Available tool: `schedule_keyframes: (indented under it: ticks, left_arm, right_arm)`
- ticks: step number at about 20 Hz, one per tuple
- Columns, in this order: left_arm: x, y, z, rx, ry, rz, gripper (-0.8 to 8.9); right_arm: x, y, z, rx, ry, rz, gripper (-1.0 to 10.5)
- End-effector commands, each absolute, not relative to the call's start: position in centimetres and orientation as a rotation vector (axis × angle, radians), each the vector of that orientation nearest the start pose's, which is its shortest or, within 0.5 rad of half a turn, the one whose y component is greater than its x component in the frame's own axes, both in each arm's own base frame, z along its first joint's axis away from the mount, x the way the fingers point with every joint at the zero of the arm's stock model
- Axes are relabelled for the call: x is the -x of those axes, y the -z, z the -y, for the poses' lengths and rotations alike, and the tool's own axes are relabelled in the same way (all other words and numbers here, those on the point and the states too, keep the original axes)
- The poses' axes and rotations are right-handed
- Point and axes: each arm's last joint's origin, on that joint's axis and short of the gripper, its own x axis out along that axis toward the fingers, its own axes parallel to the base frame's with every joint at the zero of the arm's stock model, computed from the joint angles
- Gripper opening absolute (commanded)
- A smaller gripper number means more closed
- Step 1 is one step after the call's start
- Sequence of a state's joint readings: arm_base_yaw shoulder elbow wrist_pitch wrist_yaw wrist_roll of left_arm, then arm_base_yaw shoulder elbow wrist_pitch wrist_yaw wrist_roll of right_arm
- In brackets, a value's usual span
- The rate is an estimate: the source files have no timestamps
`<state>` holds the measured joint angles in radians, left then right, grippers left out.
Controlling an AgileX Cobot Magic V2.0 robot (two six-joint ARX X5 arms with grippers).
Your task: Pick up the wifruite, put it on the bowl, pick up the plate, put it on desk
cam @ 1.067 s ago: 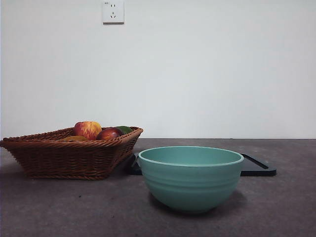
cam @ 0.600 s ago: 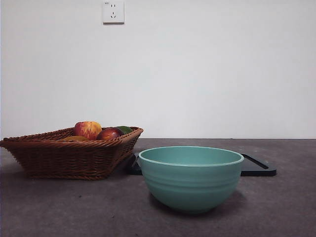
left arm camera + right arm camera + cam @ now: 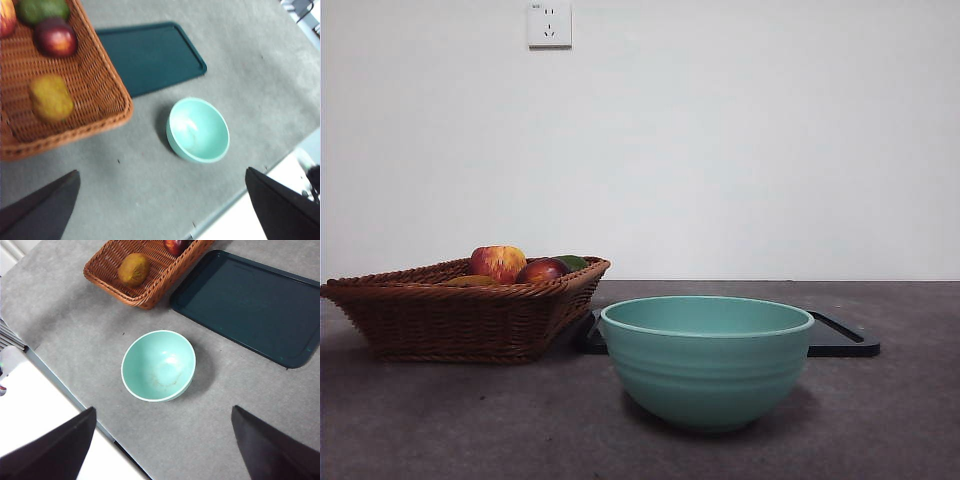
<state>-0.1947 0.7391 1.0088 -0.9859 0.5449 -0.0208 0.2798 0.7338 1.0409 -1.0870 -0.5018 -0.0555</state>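
The brown oval wifruite (image 3: pixel 51 97) (image 3: pixel 133 269) lies in the wicker basket (image 3: pixel 460 315); in the front view only its top (image 3: pixel 470 281) shows over the rim. The teal bowl (image 3: pixel 706 360) (image 3: pixel 198 130) (image 3: pixel 159 365) stands empty on the grey desk (image 3: pixel 900 410) in front of a dark flat plate (image 3: pixel 840 340) (image 3: pixel 147 55) (image 3: pixel 250 302). My left gripper (image 3: pixel 162 207) and right gripper (image 3: pixel 160 445) are both open, empty and high above the desk, out of the front view.
The basket (image 3: pixel 75 100) (image 3: pixel 145 270) also holds a red-and-yellow apple (image 3: pixel 498 262), a dark red fruit (image 3: pixel 541 270) (image 3: pixel 55 38) and a green fruit (image 3: pixel 42 10). The desk's front edge (image 3: pixel 65 390) runs near the bowl. A wall socket (image 3: pixel 549 24) is behind.
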Motion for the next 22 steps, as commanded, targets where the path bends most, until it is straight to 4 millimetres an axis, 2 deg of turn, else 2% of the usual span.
schedule_keyframes:
  ticks: [1, 7, 13, 16, 22]
  left_arm:
    - [-12.2, -34.8, 3.9, 0.151, 0.667, -0.715, 5.22]
    - [-17.5, -33.7, 5.7, 0.128, 0.584, -0.785, 4.96]
    - [-24.1, -32.5, 8.7, 0.018, 0.452, -0.886, 4.96]
    - [-27.3, -30.8, 10.0, -0.032, 0.382, -0.946, 4.96]
    - [-31.4, -25.6, 11.5, -0.059, 0.352, -1.053, 4.96]
  right_arm:
    - [-9.8, -35.2, -4.3, -0.032, -0.772, -0.748, 4.3]
    - [-9.8, -35.2, -4.3, -0.038, -0.769, -0.750, 4.3]
    - [-9.8, -35.2, -4.3, -0.037, -0.769, -0.750, 4.3]
    - [-9.8, -35.2, -4.3, -0.035, -0.763, -0.750, 4.3]
    - [-9.8, -35.2, -4.3, -0.035, -0.763, -0.749, 4.3]
